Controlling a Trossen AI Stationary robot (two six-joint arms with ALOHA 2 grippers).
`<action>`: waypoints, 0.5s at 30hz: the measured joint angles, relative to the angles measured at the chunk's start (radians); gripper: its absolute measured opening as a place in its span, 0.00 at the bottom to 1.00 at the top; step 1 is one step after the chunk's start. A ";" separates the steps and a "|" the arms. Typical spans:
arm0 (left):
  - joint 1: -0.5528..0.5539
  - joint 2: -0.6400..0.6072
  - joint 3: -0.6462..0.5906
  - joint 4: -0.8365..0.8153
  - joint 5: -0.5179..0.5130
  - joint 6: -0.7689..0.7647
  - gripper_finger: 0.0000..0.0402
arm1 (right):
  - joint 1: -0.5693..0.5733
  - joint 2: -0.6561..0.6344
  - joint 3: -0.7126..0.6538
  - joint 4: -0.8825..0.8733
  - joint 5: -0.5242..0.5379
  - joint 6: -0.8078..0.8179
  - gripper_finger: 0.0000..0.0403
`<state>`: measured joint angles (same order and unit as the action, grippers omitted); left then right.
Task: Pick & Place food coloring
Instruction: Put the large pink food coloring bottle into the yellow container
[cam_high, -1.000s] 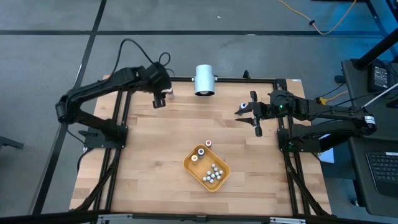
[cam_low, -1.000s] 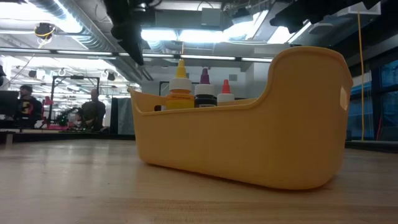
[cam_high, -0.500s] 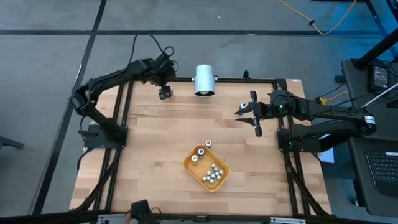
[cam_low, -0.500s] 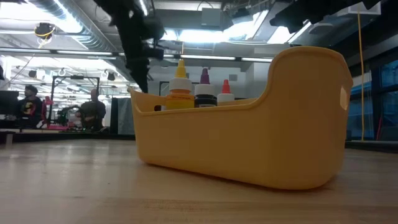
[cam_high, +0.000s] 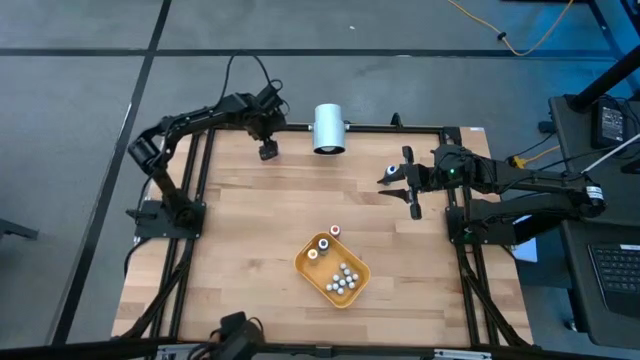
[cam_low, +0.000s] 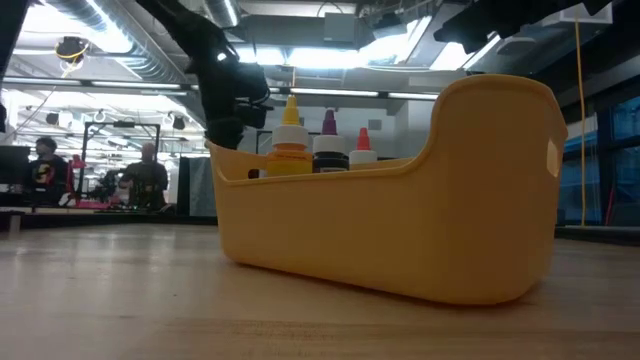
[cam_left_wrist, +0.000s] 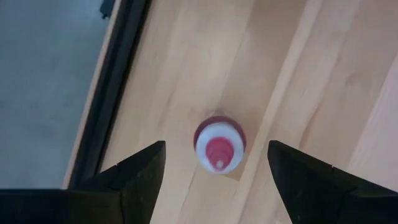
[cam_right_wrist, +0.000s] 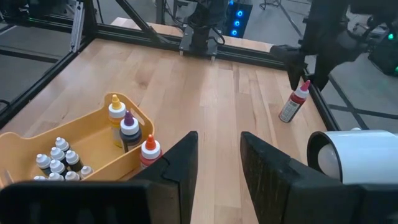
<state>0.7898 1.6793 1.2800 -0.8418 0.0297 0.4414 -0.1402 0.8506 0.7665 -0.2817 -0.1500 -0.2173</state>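
While most food coloring bottles (cam_high: 343, 279) are sitting in the orange tray (cam_high: 306, 266) at lower center, the left gripper (cam_high: 266, 150), fingers released, is hovering over a red-capped bottle (cam_left_wrist: 219, 145) on the counter (cam_high: 260, 240) upper left, right gripper (cam_high: 408, 190) idling part-closed on nothing.

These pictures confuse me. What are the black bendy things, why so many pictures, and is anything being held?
The black bendy things are two robot arms at a wooden table. One picture looks down from above, one peeks across the tabletop, and one comes from a little camera on each arm's wrist.

The left gripper is at the far left corner, open, right over a tiny bottle with a red top that stands on the wood. It isn't holding it. The right gripper waits at the right side; nothing shows between its fingers.

In the middle sits an orange tray with more little food coloring bottles inside. A big white cylinder lies at the far edge.
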 joint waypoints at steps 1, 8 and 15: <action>0.000 0.007 0.000 0.003 0.000 0.001 0.69 | 0.000 0.000 0.000 0.000 0.000 0.000 0.30; 0.000 0.060 0.000 0.005 0.008 0.025 0.69 | 0.000 0.000 0.000 0.000 0.000 0.000 0.30; 0.000 0.103 0.000 0.009 0.019 0.042 0.69 | 0.000 0.000 0.000 0.000 0.000 0.000 0.30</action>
<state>0.7898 1.7827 1.2804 -0.8333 0.0489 0.4834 -0.1398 0.8509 0.7662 -0.2818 -0.1501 -0.2174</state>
